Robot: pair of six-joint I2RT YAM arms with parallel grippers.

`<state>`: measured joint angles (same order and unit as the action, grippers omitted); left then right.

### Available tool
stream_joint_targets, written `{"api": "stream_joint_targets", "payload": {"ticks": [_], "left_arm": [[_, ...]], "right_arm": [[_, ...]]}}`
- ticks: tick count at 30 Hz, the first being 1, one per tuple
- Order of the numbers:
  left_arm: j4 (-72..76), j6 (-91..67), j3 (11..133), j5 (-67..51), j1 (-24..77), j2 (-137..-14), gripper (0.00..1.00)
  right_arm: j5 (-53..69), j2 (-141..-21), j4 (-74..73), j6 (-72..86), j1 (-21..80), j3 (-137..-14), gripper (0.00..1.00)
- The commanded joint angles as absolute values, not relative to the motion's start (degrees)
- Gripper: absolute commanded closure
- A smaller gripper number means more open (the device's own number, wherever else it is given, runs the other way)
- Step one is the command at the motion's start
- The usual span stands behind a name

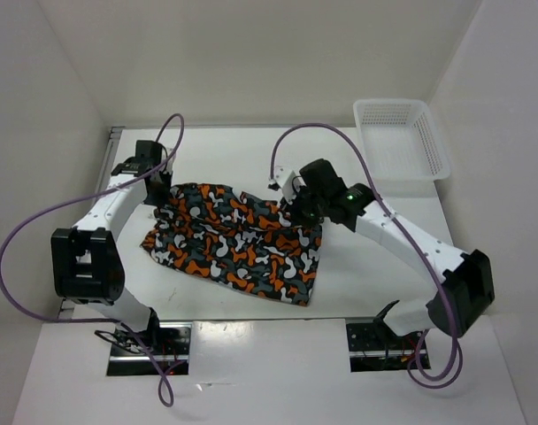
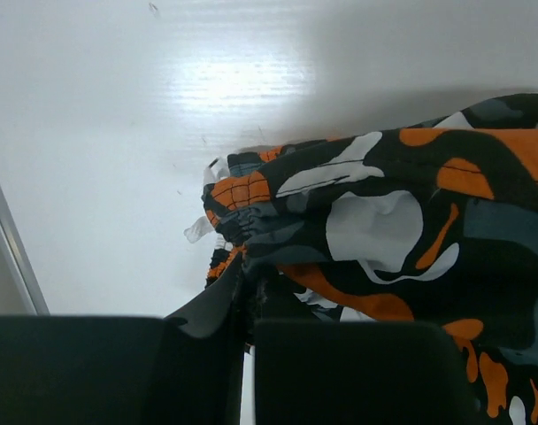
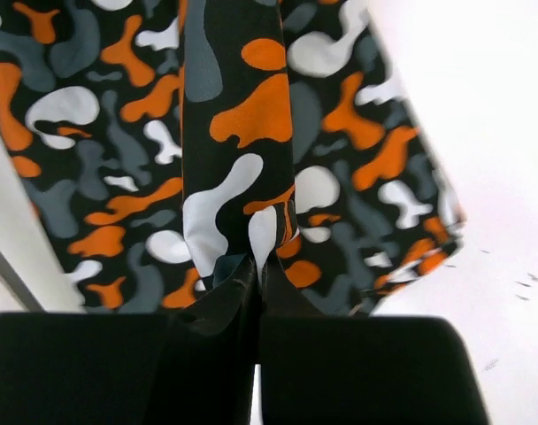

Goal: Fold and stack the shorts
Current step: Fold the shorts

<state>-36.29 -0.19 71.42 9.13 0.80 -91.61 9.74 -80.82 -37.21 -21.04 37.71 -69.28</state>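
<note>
The shorts point(image 1: 238, 241), in an orange, black, grey and white camouflage print, lie spread on the white table between the arms. My left gripper point(image 1: 159, 193) is shut on the shorts' far left corner; in the left wrist view the bunched waistband point(image 2: 251, 208) runs into the closed fingers point(image 2: 207, 310). My right gripper point(image 1: 303, 211) is shut on the far right edge of the shorts; the right wrist view shows a pinched ridge of the shorts point(image 3: 238, 168) rising from the closed fingertips point(image 3: 229, 297), with the rest hanging below.
A white mesh basket point(image 1: 402, 137) stands at the far right corner of the table. White walls enclose the table on the left, back and right. A metal rail point(image 1: 110, 146) runs along the left edge.
</note>
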Motion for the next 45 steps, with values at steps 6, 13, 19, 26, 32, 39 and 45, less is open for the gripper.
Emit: {"api": "stream_joint_targets", "payload": {"ticks": [6,13,19,26,32,39,45], "left_arm": [[-35.9,0.0,66.5,7.4,0.0,-81.5,1.0],[-36.2,0.0,54.9,8.9,1.2,-66.7,0.84],[-44.5,0.0,46.9,4.1,2.3,-53.3,0.63],[-61.3,0.0,43.6,4.4,2.3,-34.1,0.61],[-60.2,0.0,37.0,9.4,2.3,-20.9,0.14],[-49.1,0.0,35.7,10.6,2.3,-12.0,0.0],[-42.5,0.0,32.0,12.7,2.3,-17.3,0.0]], "right_arm": [[7.8,-75.7,-30.6,-30.3,40.1,-60.5,0.98],[12.9,-72.9,-34.2,-34.5,45.4,-56.9,0.84],[20.6,-70.5,-43.9,-45.3,48.7,-54.9,0.37],[17.4,-64.3,-45.3,-48.8,49.7,-50.8,0.32],[13.7,-62.2,-41.6,-41.8,49.7,-52.1,0.31],[13.7,-69.4,-25.4,-30.5,45.6,-54.5,0.36],[8.0,-82.7,-22.9,-26.5,43.4,-55.0,0.62]]}}
